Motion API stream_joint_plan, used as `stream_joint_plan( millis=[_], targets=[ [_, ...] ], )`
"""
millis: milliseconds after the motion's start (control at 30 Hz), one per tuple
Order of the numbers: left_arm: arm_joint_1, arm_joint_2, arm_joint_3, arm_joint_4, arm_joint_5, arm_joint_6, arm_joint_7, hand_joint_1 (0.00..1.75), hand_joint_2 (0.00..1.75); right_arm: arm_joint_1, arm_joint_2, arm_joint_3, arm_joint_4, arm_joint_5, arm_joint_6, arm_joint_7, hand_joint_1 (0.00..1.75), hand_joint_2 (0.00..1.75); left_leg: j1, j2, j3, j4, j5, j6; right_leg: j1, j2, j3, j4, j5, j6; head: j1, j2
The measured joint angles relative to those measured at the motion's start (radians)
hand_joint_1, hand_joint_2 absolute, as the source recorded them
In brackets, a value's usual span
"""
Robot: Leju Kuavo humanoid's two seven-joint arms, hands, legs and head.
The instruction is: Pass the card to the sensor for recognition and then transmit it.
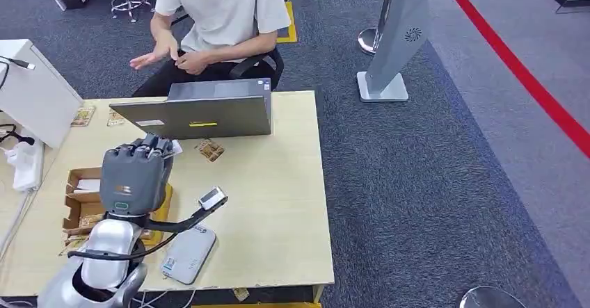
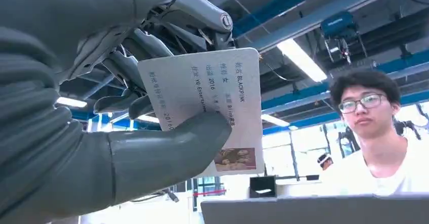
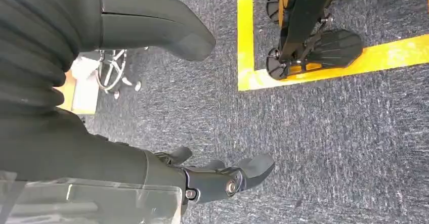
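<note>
My left hand (image 1: 136, 176) is raised over the left part of the wooden table (image 1: 278, 204), its back toward the head camera. In the left wrist view it pinches a white printed card (image 2: 212, 97) between the thumb (image 2: 167, 153) and the dark fingers (image 2: 152, 47); the card has a small photo at one corner. A small sensor head (image 1: 212, 198) on a black bent stalk stands just right of and below this hand. My right hand (image 3: 152, 166) hangs beside the body above the carpet, fingers apart and holding nothing.
A person (image 1: 216, 16) sits behind the table, hands lifted, facing an open grey laptop (image 1: 202, 110). A grey flat device (image 1: 188, 254) lies near the front edge. A cardboard box (image 1: 78, 198) sits at the left. Loose cards (image 1: 210, 149) lie near the laptop.
</note>
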Motion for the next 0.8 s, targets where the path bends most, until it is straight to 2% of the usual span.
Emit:
stream_joint_plan(
  millis=[100,267,400,500,600,800],
  targets=[
    [-0.063,0.01,-0.018,-0.005,0.0,-0.032,0.025,1.75,1.75,0.0,0.0,0.008,0.0,0.019,0.007,0.0,0.0,1.75,0.0,0.0,0.0,0.0,0.0,0.0,0.0,0.0,0.0,0.0,0.0,0.0,0.0,0.0],
    [-0.21,0.012,-0.022,0.004,0.0,-0.142,0.039,1.75,1.75,-0.001,0.0,0.034,0.0,0.057,0.02,0.002,0.0,1.75,0.0,0.0,-0.001,0.0,0.001,0.0,0.0,0.0,0.0,0.0,0.001,0.0,0.0,0.0],
    [-0.383,0.034,-0.022,0.124,0.0,-0.215,0.063,1.75,1.75,-0.002,0.0,0.061,0.0,0.092,0.045,-0.002,0.0,1.75,0.0,0.0,0.0,0.0,0.002,0.0,0.0,0.0,0.0,0.001,0.002,-0.001,0.0,0.0],
    [-0.485,0.062,-0.022,0.262,0.0,-0.211,0.076,1.75,1.75,-0.001,-0.001,0.079,0.0,0.11,0.054,-0.002,0.0,1.75,0.0,0.002,0.0,0.0,0.002,-0.001,0.0,0.002,0.0,0.001,0.002,-0.001,0.0,0.0],
    [-0.541,0.084,-0.022,0.375,0.0,-0.194,0.085,1.75,1.75,-0.001,-0.001,0.089,0.0,0.121,0.056,0.006,0.0,1.75,0.0,0.002,0.0,0.0,0.002,-0.001,0.0,0.002,0.0,0.001,0.002,-0.001,0.0,0.0],
    [-0.582,0.106,-0.022,0.484,0.0,-0.195,0.099,1.75,1.75,-0.001,-0.001,0.101,0.0,0.122,0.058,0.012,0.0,1.75,0.0,0.002,-0.001,0.0,0.002,-0.001,0.0,0.002,-0.001,0.001,0.001,0.0,0.0,0.0]
  ],
)
